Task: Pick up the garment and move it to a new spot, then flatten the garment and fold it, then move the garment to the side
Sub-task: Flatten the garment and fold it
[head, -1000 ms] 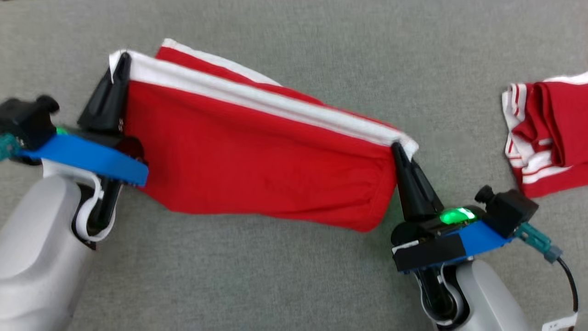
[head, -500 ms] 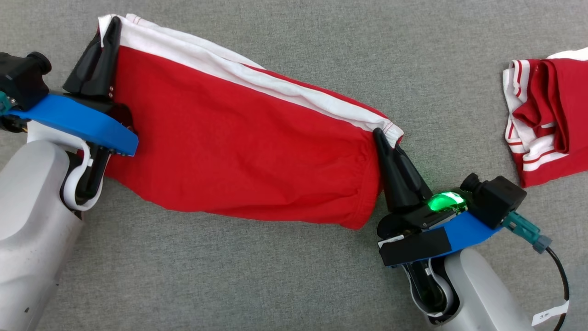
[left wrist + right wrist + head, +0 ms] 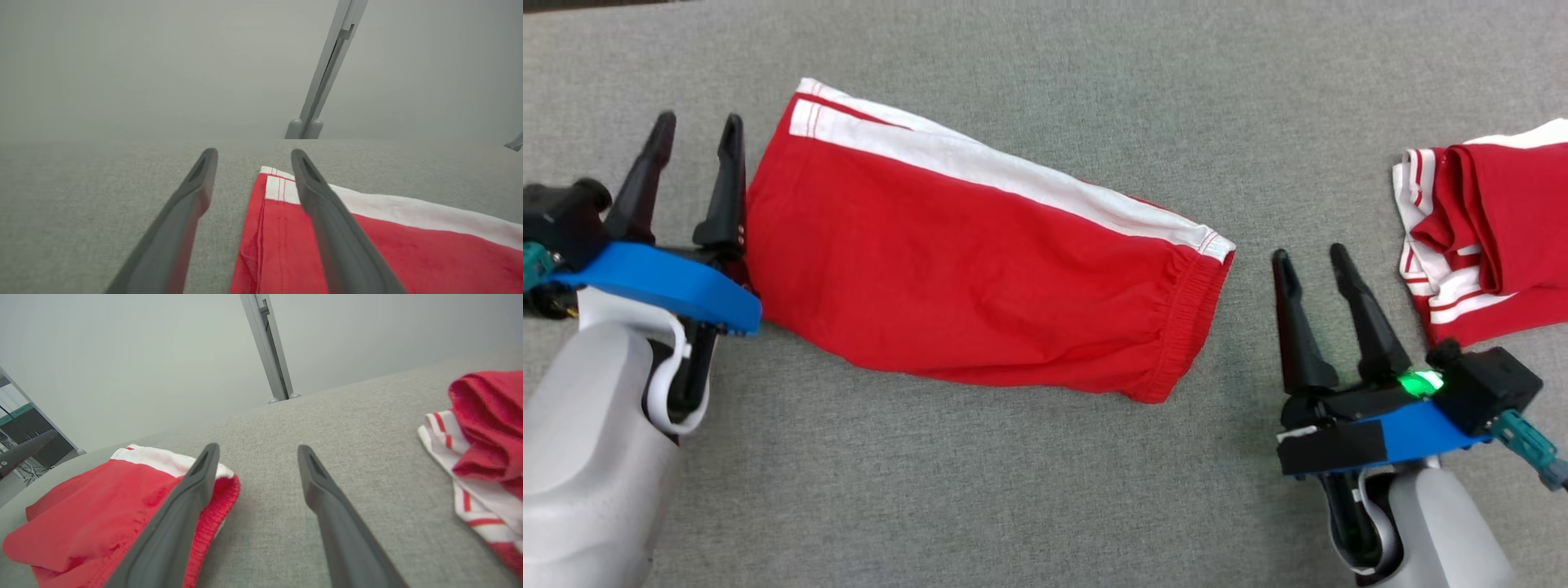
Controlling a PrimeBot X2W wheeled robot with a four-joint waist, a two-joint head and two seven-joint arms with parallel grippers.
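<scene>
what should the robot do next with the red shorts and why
Probably shift the left gripper toward the hem end and close on it for the next fold. The red shorts lie flat on the grey surface, both grippers stand open, and the left gripper is beside that end.

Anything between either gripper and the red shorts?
Nothing visible. The left gripper is open at the hem end of the red shorts. The right gripper is open, with bare grey surface between it and the waistband. The other red-and-white garment lies beyond it.
</scene>
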